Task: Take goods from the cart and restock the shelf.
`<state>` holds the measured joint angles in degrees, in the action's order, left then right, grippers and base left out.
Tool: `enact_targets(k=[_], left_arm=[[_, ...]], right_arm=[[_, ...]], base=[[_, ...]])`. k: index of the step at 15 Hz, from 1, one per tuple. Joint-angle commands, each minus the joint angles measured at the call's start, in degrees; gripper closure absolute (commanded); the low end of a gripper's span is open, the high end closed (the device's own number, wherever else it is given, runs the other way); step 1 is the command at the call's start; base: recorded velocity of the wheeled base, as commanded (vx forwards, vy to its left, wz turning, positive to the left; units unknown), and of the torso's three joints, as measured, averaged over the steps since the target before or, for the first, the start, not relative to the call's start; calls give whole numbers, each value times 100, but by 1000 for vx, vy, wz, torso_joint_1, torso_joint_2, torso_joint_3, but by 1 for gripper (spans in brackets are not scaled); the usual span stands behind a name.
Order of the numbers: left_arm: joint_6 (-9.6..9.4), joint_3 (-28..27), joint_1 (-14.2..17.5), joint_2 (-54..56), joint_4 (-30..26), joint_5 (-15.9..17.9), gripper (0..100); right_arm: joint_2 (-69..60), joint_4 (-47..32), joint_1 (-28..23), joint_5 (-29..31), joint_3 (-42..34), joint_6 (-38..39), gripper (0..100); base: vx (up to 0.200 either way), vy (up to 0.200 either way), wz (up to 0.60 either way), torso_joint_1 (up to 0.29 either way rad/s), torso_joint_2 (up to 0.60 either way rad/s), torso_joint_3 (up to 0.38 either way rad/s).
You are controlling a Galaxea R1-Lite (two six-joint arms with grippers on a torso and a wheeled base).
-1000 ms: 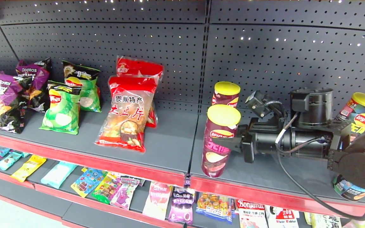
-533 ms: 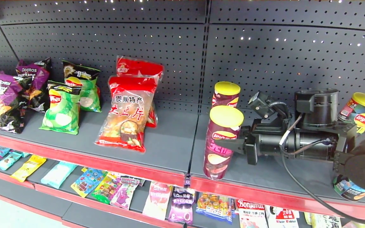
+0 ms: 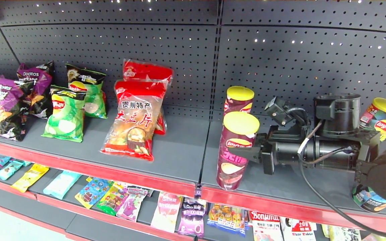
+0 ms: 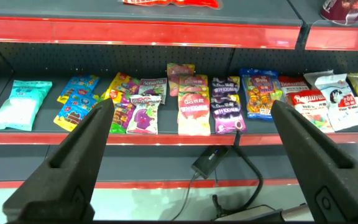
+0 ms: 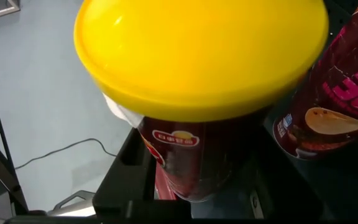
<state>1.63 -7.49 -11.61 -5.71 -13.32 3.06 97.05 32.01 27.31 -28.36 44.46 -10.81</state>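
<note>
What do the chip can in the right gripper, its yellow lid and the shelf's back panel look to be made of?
Chip can: probably a cardboard tube under a glossy printed wrap, going by the sheen on its side.
Yellow lid: looks like smooth plastic, with a rounded rim and a mild shine.
Back panel: seemingly dark painted metal with a matte finish, punched with regular rows of holes.

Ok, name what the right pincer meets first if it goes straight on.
The right pincer, shut on the maroon can, points along the shelf toward the robot's left. Past bare shelf, the front red snack bag likely comes first; depth is unclear.
</note>
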Motion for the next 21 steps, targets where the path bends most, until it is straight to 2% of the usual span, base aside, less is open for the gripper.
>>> enact_targets(k=[1, 5, 6, 9, 13, 17, 21], left_arm=[[4, 1, 0, -10, -4, 2, 0], [-5, 1, 0, -10, -4, 2, 0], [-5, 1, 0, -10, -4, 2, 0], [-75, 1, 0, -10, -4, 2, 0], [-67, 1, 0, -10, -4, -7, 0], [-67, 1, 0, -10, -4, 10, 0], [-75, 1, 0, -10, -4, 10, 0]], right_arm=[[-55, -2, 3, -3, -95, -9, 100], [-72, 16, 3, 5, -148, -9, 100], [-72, 16, 3, 5, -148, 0, 0], [-72, 16, 11, 41, -95, 0, 0], [-257, 16, -129, 76, -254, 18, 0], [-828, 16, -498, 67, -869, 27, 0], [-1426, -28, -648, 76, -1537, 71, 0]], base=[[0, 0, 0, 0, 0, 0], [0, 0, 0, 0, 0, 0], [0, 0, 0, 0, 0, 0], [0, 0, 0, 0, 0, 0], [0, 0, 0, 0, 0, 0], [0, 0, 0, 0, 0, 0], [0, 0, 0, 0, 0, 0]])
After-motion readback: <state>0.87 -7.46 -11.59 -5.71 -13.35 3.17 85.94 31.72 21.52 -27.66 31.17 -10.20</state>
